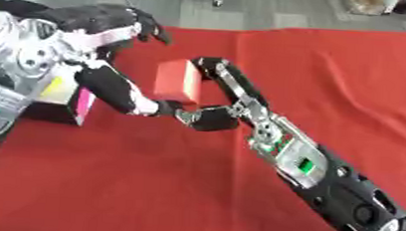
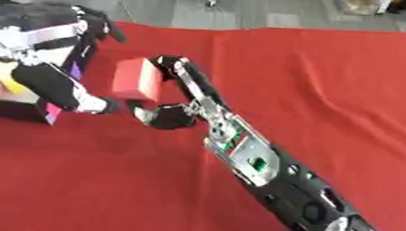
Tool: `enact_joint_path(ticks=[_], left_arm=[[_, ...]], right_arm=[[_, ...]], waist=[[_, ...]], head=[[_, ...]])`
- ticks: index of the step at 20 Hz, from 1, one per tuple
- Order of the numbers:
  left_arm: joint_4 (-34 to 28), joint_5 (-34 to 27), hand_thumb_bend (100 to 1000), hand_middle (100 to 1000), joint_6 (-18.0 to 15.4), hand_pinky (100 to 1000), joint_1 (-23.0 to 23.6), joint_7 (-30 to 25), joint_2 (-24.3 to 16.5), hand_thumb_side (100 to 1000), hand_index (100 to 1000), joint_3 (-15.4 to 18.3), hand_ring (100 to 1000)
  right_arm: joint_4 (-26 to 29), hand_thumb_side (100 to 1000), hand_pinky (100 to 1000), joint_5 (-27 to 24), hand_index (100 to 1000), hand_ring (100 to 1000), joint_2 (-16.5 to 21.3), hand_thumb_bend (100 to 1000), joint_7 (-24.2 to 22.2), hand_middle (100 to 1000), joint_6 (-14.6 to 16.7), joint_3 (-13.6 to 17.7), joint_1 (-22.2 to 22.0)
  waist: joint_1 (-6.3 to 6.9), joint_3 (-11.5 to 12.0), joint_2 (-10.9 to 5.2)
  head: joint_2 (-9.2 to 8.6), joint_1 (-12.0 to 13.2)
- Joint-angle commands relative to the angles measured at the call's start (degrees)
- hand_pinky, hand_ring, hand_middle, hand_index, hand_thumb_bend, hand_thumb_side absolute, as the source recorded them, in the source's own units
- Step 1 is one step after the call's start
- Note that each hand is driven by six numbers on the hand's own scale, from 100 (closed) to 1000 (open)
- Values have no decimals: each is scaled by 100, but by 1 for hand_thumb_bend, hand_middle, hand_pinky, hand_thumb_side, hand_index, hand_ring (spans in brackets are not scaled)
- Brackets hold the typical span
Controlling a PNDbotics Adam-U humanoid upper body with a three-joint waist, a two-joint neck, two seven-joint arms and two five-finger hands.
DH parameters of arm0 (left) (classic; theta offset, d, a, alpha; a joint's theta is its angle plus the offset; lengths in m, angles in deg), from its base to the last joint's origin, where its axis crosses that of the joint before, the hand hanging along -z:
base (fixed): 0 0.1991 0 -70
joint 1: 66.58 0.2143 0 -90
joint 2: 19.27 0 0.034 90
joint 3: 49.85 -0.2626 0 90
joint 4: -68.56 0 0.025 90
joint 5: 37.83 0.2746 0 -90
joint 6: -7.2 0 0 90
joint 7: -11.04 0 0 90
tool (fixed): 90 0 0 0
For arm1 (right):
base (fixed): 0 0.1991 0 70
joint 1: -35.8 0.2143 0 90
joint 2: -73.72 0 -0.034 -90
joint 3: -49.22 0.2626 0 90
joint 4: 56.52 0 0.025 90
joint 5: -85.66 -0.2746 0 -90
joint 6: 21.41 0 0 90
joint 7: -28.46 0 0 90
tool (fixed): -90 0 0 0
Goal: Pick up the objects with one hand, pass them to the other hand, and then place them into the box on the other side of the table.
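Left eye view: 1 red block [image 1: 175, 81], 2 robot hands, 1 box [image 1: 66, 103].

The right hand [image 2: 174, 93] reaches in from the lower right and pinches a red block [image 2: 136, 78] between curled fingers and thumb, holding it above the red tablecloth [image 2: 313, 78]. The left hand [image 2: 57, 55] sits just left of the block, fingers spread around it. A box [image 2: 19, 109] lies behind the left arm.
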Motion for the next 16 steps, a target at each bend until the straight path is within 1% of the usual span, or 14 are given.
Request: enact_joint_path(ticks=[1, 9, 12, 16], left_arm=[[-62, 24, 411, 849, 403, 854, -94, -221, 13, 362, 881, -2, 854], [-63, -293, 419, 836, 517, 846, -56, -126, 103, 387, 862, -51, 842], [-24, -464, 419, 841, 531, 856, -22, -200, 95, 408, 867, -66, 849], [-17, -658, 457, 846, 516, 870, 2, -398, 75, 441, 868, 1, 857]], right_arm=[[87, 100, 815, 122, 600, 601, -10, 100, -40, 552, 79, -9, 92], [65, 100, 815, 215, 600, 601, -24, 100, -148, 552, 147, -53, 120], [50, 100, 812, 235, 600, 601, -21, 100, -160, 552, 130, -36, 134], [29, 100, 810, 235, 599, 600, -23, 100, -174, 551, 118, -32, 139]], waist=[[12, -1, -105], [-1, -1, -62], [0, -3, -49], [2, -3, -35]], head=[[33, 34], [33, 61], [33, 48], [33, 23]])
